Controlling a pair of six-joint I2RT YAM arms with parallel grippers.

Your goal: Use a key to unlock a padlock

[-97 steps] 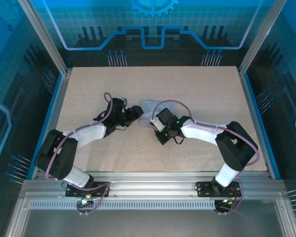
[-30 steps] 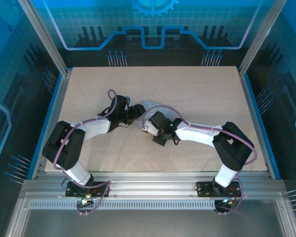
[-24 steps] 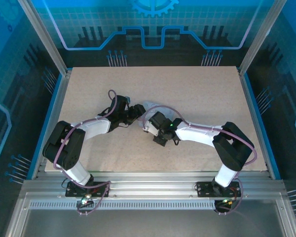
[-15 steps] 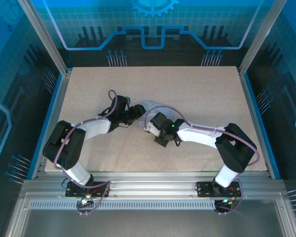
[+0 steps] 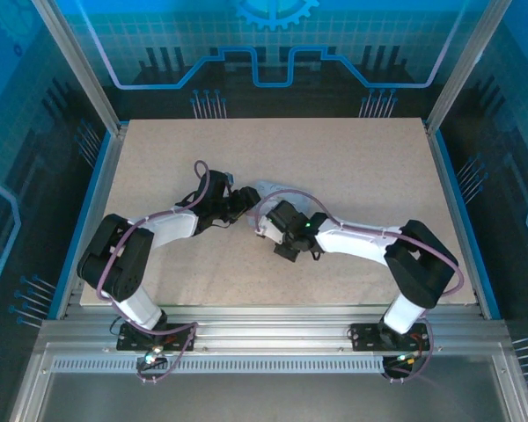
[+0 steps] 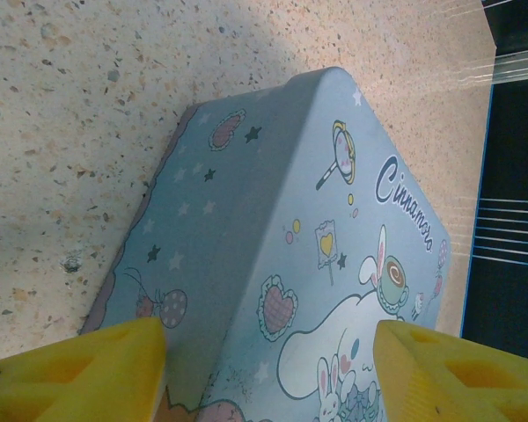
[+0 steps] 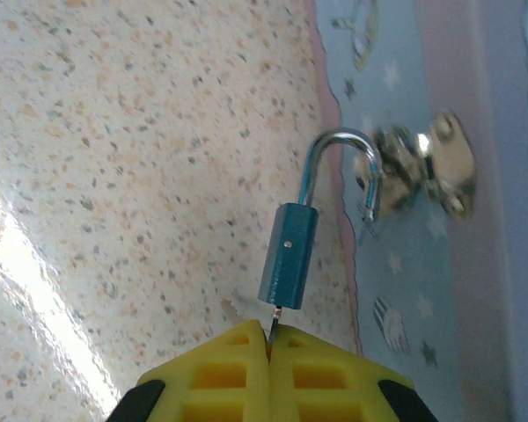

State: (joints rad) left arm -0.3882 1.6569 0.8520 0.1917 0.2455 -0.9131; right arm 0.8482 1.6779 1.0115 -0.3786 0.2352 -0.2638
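The padlock [image 7: 288, 255] is a small dark blue-grey block with a silver shackle [image 7: 334, 145]. The shackle stands open, its free end beside the metal hasp [image 7: 420, 167] on the pale blue cartoon tin [image 7: 431, 290]. My right gripper [image 7: 270, 338] is shut on the key [image 7: 274, 318], whose thin blade runs into the padlock's underside. My left gripper [image 6: 268, 338] straddles the tin [image 6: 334, 220], one yellow finger [image 6: 79, 374] on its side wall and the other on its printed lid. In the top view both grippers [image 5: 244, 202] [image 5: 266, 224] meet at the tin [image 5: 269, 188].
The speckled beige table [image 5: 352, 158] stretches wide around the tin on all sides. Aluminium rails and blue-lit walls [image 5: 458, 202] fence it in. Both arms reach inward from the near edge, their purple cables looping above the wrists.
Since the earliest frame both arms have shifted only slightly at the tin. Over the last second they hold almost still; only the right arm shifts slightly, its gripper turning.
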